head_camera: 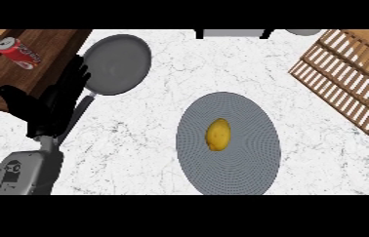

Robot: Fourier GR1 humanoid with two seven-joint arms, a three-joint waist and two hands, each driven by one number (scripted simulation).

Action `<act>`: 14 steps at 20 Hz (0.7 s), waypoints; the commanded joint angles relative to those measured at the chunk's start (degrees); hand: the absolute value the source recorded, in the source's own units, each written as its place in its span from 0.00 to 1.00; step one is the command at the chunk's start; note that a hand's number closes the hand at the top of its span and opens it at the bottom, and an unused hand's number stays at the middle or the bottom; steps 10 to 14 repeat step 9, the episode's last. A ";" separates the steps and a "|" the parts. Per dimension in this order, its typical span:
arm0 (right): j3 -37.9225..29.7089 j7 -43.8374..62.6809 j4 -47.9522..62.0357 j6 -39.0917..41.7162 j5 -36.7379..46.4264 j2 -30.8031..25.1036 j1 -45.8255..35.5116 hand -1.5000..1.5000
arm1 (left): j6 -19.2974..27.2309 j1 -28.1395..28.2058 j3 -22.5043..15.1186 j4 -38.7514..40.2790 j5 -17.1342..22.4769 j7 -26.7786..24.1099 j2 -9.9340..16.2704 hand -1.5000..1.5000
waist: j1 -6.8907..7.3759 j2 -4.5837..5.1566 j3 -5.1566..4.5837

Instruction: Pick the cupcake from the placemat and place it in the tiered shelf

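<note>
**Cupcake not yet picked**

Wooden tiered shelf (338, 75) sits far right. On the grey placemat (245, 172), centre, our yellow cupcake (218, 134) waits untouched. Left hand (61, 102) rests open, far left; we need a reach next.

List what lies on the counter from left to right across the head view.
Red soda can → black left hand → round grey frying pan → yellow cupcake on the round grey woven placemat → slatted wooden tiered shelf.
</note>
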 commanded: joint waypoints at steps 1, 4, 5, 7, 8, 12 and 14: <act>-1.41 -7.09 1.67 12.24 -1.45 -1.88 3.12 0.00 | 1.45 1.16 0.46 0.82 -0.71 -1.26 -0.94 0.50 | -1.79 -0.27 0.11; -0.81 -10.64 -1.50 10.82 -0.68 -1.38 4.99 0.00 | -0.66 2.55 1.13 -0.75 0.55 -0.83 0.75 0.50 | -1.25 -0.43 0.21; -1.19 -12.24 -1.95 11.22 -1.12 -0.75 5.81 0.00 | 0.62 2.09 0.63 -0.84 0.22 0.40 -0.28 0.50 | -2.02 -0.57 0.26; -0.74 -14.05 -3.94 10.80 -0.75 -0.57 6.93 0.00 | 0.65 1.06 1.76 -0.38 0.17 0.12 0.79 0.50 | -2.45 -0.50 0.31; -0.38 -14.80 -4.74 10.13 -0.46 0.02 7.42 0.00 | 0.92 0.02 1.62 -0.23 0.24 1.08 0.61 0.50 | -2.36 -0.37 0.30; -0.48 -16.07 -5.07 10.02 -0.43 -0.05 8.68 0.00 | 0.31 -0.03 2.28 0.19 0.72 1.17 1.31 0.50 | -2.85 -0.44 0.27; -0.48 -16.07 -5.07 10.02 -0.43 -0.05 8.68 0.00 | 0.31 -0.03 2.28 0.19 0.72 1.17 1.31 0.50 | -2.85 -0.44 0.27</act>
